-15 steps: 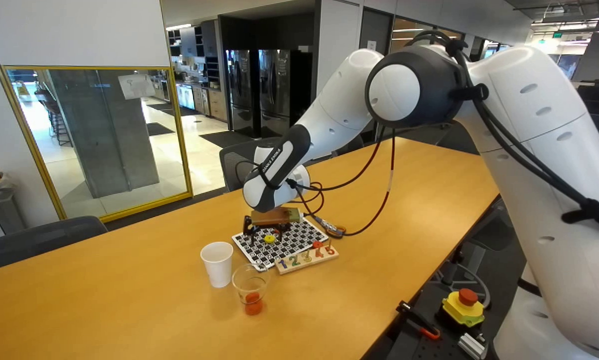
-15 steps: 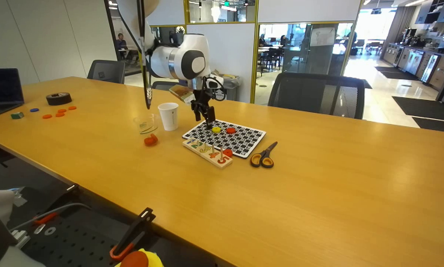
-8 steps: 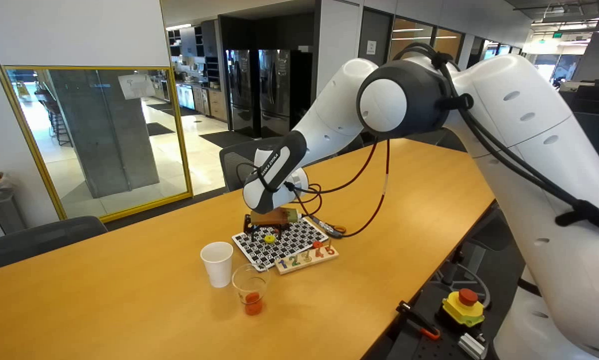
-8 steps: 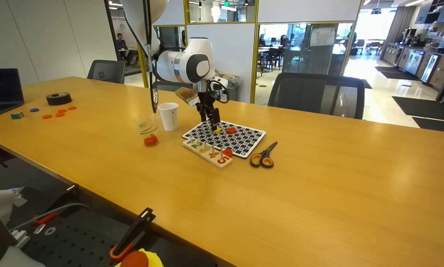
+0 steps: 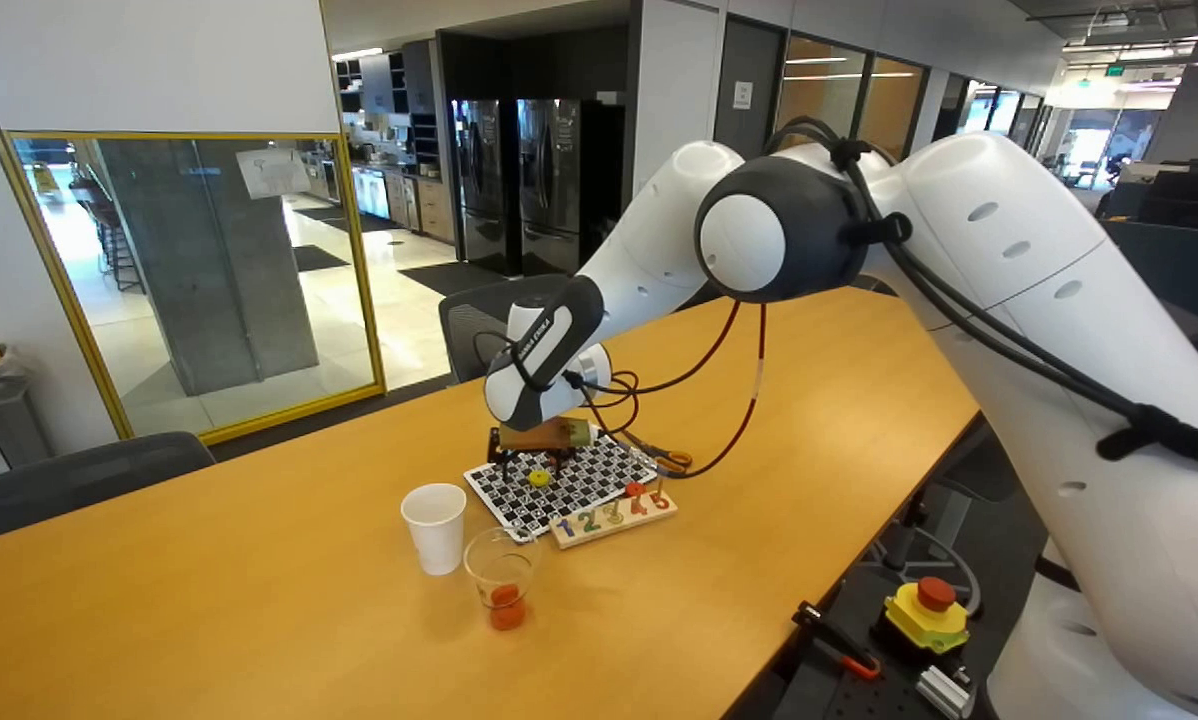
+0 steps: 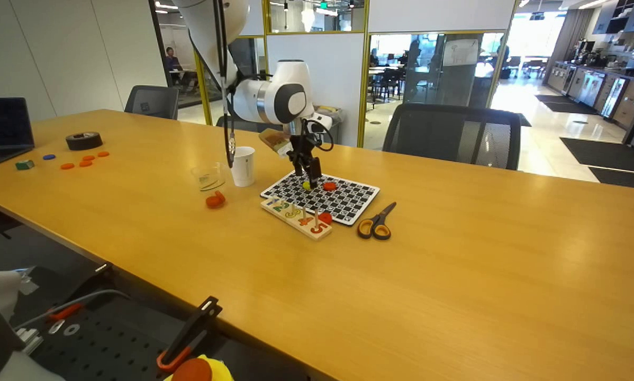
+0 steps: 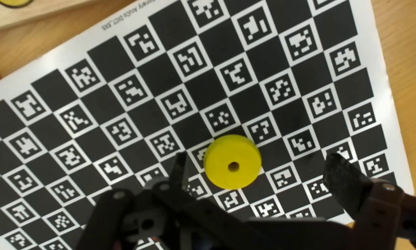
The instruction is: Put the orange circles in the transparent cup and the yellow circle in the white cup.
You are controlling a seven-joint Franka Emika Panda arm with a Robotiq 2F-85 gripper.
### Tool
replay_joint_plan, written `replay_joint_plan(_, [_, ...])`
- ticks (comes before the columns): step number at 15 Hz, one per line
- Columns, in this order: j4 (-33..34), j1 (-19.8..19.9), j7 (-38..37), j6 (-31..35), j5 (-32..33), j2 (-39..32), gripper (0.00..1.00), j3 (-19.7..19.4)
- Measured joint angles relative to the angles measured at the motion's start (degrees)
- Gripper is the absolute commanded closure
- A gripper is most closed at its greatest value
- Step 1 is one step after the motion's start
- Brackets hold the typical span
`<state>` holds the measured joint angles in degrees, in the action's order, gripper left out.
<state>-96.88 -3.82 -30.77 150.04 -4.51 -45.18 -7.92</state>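
Gripper [image 7: 257, 159] hanging over board [image 7: 201, 93], fingers [image 7: 345, 184] standing apart; yellow circle [image 7: 222, 161] showing between them. White cup [image 5: 435, 535] standing upright nearby.

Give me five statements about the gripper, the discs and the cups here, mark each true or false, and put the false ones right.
1. The gripper is open over the checkered board. True.
2. The yellow disc lies on the checkered board. True.
3. The yellow disc is the only disc on that board. False: in an exterior view, an orange-red disc lies on it too.
4. In an exterior view, orange-red discs show at the bottom of the clear cup. True.
5. The clear cup lies on its side. False: it stands upright beside the white cup.
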Motion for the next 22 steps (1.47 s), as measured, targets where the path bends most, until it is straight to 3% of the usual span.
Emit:
replay_joint_plan(6, [2.1,0.84,0.0,0.0,-0.93,-1.57,0.0,-0.07])
replay_joint_plan(7, [2.18,0.95,0.0,0.0,-0.93,-1.59,0.25,-0.07])
replay_joint_plan(9, [2.24,1.1,0.02,-0.02,-0.93,-1.59,0.34,-0.08])
replay_joint_plan(16, [2.61,1.74,0.24,-2.21,-0.95,-1.05,0.87,-0.11])
replay_joint_plan(22, [3.0,1.75,0.38,-3.36,-0.96,-0.96,0.87,0.14])
